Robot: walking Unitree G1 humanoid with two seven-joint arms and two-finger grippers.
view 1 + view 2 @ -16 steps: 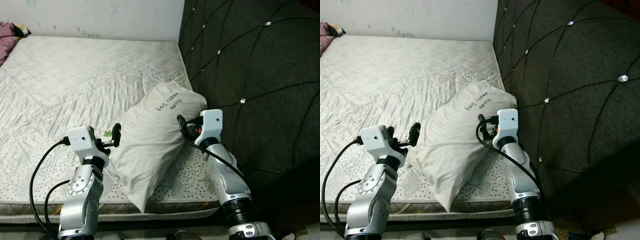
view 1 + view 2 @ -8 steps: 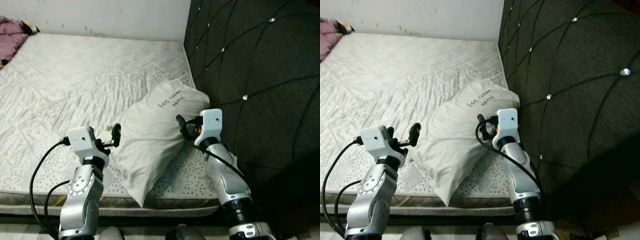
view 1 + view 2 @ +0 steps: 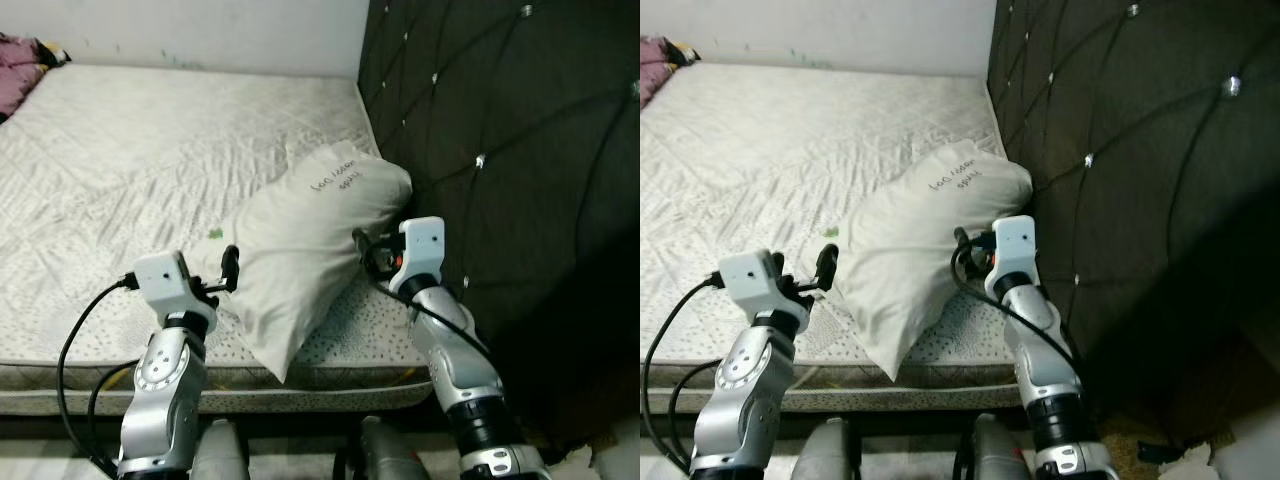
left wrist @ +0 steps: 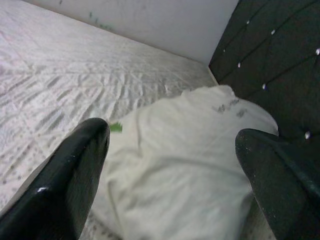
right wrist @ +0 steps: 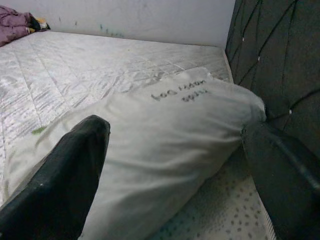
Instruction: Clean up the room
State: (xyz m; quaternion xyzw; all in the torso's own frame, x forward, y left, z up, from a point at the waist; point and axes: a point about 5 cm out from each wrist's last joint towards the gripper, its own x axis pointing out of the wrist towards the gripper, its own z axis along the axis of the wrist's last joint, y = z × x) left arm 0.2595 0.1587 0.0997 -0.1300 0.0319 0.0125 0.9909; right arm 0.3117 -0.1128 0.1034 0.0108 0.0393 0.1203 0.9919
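While both hands are spread wide, a white pillow (image 3: 305,250) is flanked on the mattress (image 3: 120,150) beside the dark headboard (image 3: 500,120): left hand (image 3: 228,268) at one side, right hand (image 3: 366,248) at the other.

The pillow (image 3: 305,250) is off-white, soft and a little wrinkled, with two short lines of dark handwriting near its upper end; the words are too small to read. It lies on the mattress (image 3: 150,150), at the corner near the dark headboard (image 3: 500,150). It is placed diagonally: its upper end is touching or almost touching the headboard, and its lower corner reaches the front edge of the mattress and hangs a little over it. The pillow looks full in the middle and becomes narrow toward the lower corner. It sits between the two claws.
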